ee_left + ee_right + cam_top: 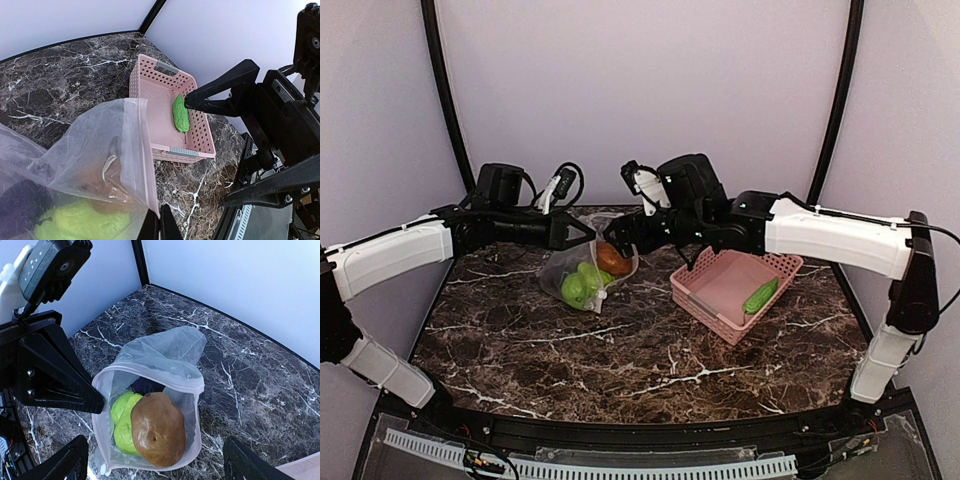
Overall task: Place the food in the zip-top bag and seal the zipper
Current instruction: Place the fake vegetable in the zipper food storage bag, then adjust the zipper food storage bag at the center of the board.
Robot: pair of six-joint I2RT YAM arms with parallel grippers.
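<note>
Clear plastic of the zip-top bag (582, 278) sits on the dark marble table (620, 350), near the far edge and a little left of the middle, with its mouth held up and open. The left gripper (160, 227) is clenched on the bag's rim: in the left wrist view its two fingers are pressed together at the lower end of the pale pink zipper (146, 165), with the film pinched between them. The right gripper (622, 238) hangs over the mouth with its jaws spread wide and grasps nothing. In the right wrist view its fingers (65, 462) stand one on each side of the opening, apart from the plastic. Inside the bag a brown potato (157, 430) lies on top, nearest the mouth and directly between those spread fingers. Green fruits (124, 419) lie beside it and a dark purple eggplant (146, 385) is behind. A green cucumber (760, 296) lies in the pink slotted basket (705, 298), which sits to the right of the bag, towards the table's right edge.
</note>
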